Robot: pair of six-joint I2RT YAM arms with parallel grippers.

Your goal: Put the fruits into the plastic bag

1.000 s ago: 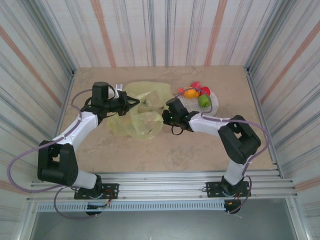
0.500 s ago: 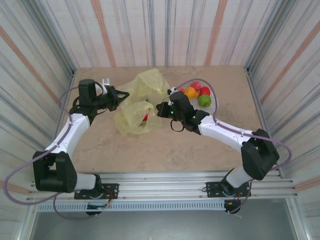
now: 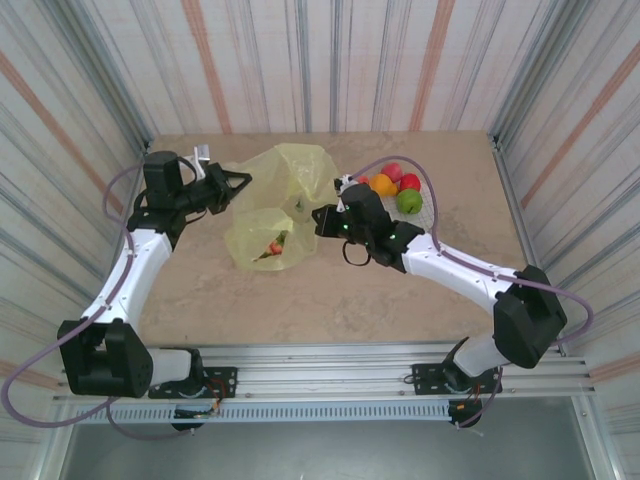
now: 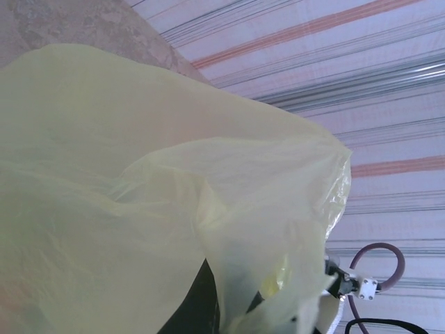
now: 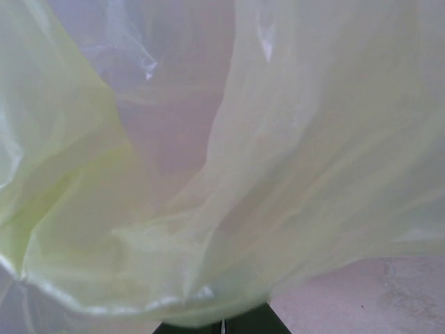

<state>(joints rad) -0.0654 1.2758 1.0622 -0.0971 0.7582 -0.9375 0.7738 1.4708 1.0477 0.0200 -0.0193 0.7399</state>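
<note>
1. Counter (image 3: 330,300): beige, stone-patterned surface with both arms mounted on the metal rail before its near edge.
2. Plastic bag (image 3: 262,225): thin, translucent yellow film at mid-counter, slung between the two arms. Its lower pouch sags toward the counter; whether it touches cannot be told.
3. Red fruit (image 3: 274,246): inside the lower pouch, seen through the film.
4. Right end effector (image 3: 318,216): closed, pinching the bag's right edge. In the right wrist view, yellow folds lie close before the lens.
5. Left end effector (image 3: 244,181): closed, pinching the bag's left edge, slightly farther back. In the left wrist view, film drapes across the fingers.
6. Plate (image 3: 430,212): white, gridded, right of the bag and beyond the right arm.
7. Fruits on the plate: orange fruit (image 3: 382,186), green fruit (image 3: 408,201) and three red ones, clustered together.
</note>
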